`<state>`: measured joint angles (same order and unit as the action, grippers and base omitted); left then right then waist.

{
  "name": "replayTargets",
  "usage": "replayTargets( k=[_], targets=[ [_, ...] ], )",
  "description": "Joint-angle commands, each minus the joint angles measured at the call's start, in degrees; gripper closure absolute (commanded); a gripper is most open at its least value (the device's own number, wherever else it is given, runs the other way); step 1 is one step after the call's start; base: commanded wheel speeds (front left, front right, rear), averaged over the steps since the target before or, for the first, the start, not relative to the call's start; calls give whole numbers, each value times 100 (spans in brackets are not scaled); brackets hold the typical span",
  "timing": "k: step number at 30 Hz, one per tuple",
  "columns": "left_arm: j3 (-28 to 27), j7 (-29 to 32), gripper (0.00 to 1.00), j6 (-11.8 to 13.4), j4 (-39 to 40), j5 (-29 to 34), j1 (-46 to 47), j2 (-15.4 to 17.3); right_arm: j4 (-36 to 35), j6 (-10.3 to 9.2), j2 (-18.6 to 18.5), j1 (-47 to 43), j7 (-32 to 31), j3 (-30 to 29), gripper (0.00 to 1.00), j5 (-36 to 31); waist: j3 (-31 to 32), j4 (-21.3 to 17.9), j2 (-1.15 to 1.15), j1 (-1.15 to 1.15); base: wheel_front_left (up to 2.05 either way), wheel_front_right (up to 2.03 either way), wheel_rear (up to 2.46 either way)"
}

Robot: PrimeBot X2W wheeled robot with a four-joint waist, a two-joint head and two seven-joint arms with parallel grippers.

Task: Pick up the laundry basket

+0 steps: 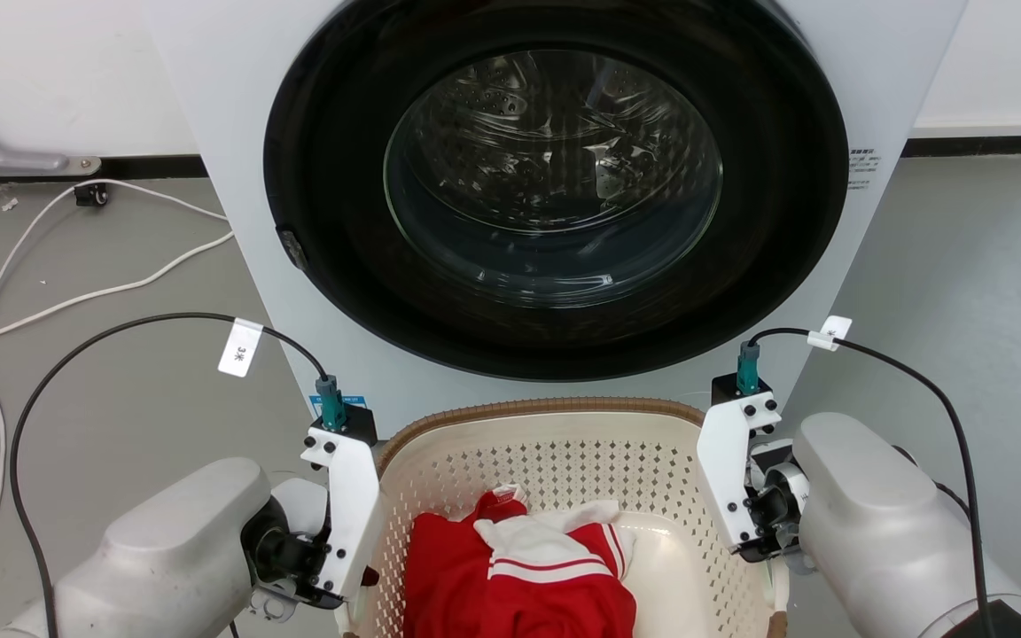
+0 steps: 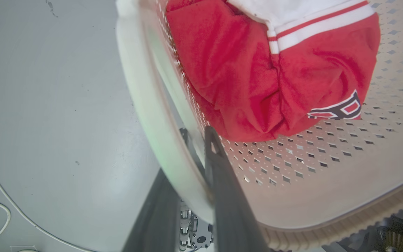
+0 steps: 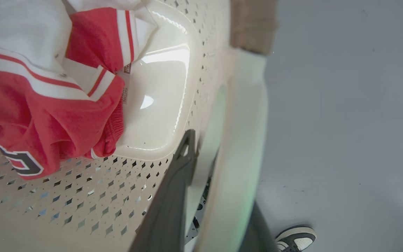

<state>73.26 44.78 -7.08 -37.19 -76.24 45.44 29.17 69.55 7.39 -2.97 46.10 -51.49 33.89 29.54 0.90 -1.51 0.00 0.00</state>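
The laundry basket (image 1: 546,409), cream with perforated walls and a brown woven-look rim, sits right in front of me, below the washing machine door. A red and white garment (image 1: 519,576) lies inside it. In the left wrist view my left gripper (image 2: 198,134) is shut on the basket's white left handle (image 2: 142,105), one finger inside the wall and one outside. My right gripper (image 3: 205,147) is shut the same way on the right handle (image 3: 243,140). In the head view both wrists flank the basket and their fingers are hidden.
The white washing machine (image 1: 209,133) with its dark round door (image 1: 555,177) stands close behind the basket. White and black cables (image 1: 32,292) trail over the grey floor at the left. A person's shoe (image 3: 296,236) shows on the floor beside the basket's right side.
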Motion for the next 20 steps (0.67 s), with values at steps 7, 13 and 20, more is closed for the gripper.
replayTargets(
  k=[7, 13, 20],
  targets=[
    [18, 64, 100, -67, 34, 12, -2, -38, -35, 18, 17, 0, -6, 63, 100, 58, 1, 16, 0, 0, 0, 0, 0],
    [17, 54, 100, -67, 12, 0, 50, -44, -40, 18, 17, 16, -13, 81, 100, 102, -20, 22, 0, 0, 0, 0, 0],
    [17, 36, 100, -67, -25, 61, 72, -52, -35, 18, 17, 47, -15, 104, 100, 156, -20, 19, 0, 0, 0, 0, 0]
  ],
)
